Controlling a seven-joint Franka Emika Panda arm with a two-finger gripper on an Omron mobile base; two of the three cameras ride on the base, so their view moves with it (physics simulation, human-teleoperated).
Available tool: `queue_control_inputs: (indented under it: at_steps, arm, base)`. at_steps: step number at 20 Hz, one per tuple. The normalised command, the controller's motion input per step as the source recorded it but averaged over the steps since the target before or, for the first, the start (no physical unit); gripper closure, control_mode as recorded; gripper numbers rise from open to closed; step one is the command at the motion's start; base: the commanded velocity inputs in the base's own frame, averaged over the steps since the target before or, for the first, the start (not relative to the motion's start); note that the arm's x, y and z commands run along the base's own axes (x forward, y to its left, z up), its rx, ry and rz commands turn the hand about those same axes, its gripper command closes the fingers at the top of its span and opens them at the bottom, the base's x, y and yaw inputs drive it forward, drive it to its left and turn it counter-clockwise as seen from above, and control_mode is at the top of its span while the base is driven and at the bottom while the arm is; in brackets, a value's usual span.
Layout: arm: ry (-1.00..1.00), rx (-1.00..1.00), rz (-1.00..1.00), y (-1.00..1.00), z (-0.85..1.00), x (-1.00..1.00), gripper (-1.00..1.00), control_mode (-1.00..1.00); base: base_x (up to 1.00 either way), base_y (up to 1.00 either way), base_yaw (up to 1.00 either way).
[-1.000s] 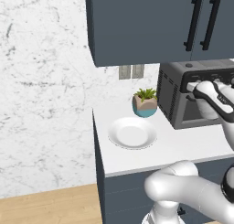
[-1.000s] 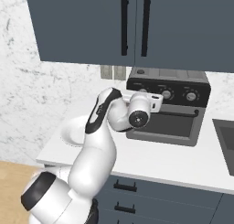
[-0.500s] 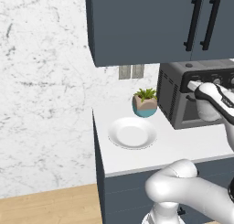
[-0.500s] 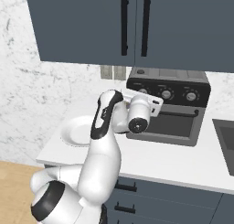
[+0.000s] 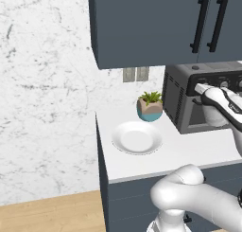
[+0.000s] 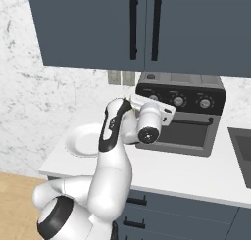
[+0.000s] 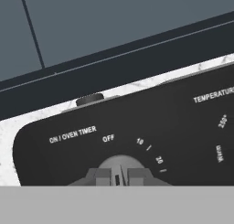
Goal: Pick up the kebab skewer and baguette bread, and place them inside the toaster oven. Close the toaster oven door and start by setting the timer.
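The toaster oven point(image 5: 182, 103) point(image 6: 182, 117) stands on the counter against the wall. Its door point(image 6: 179, 134) is closed, with the bar handle across the top. My gripper point(image 7: 118, 178) is at the left knob of the top row, the timer knob point(image 7: 119, 165) marked ON / OVEN TIMER. The two fingertips sit close together on the knob's ridge, so the gripper is shut on it. My hand point(image 5: 215, 99) point(image 6: 149, 119) covers part of the knob in both base views. The kebab skewer and the baguette bread are out of view.
A white plate point(image 5: 137, 138) point(image 6: 84, 140) lies on the counter left of the oven, with nothing on it. A small potted plant point(image 5: 150, 106) stands behind it. Dark blue wall cabinets point(image 6: 147, 28) hang low above the oven. A sink edge point(image 6: 242, 145) lies right.
The hand stays at the oven's left knob. The arm's elbow has shifted a little while the gripper keeps shut.
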Motion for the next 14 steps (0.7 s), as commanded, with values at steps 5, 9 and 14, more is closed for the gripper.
queue_control_inputs:
  at_steps: [5, 9, 14]
  arm:
    - [0.0, 0.0, -0.06, 0.15, -0.09, 0.01, 1.0, -1.0]
    - [0.0, 0.01, -0.07, 0.1, -0.07, 0.02, 1.0, -1.0]
    - [0.0, 0.05, -0.08, 0.03, -0.01, 0.0, 1.0, -1.0]
  base:
    - [0.0, 0.0, 0.0]
    - [0.0, 0.0, 0.0]
    - [0.0, 0.0, 0.0]
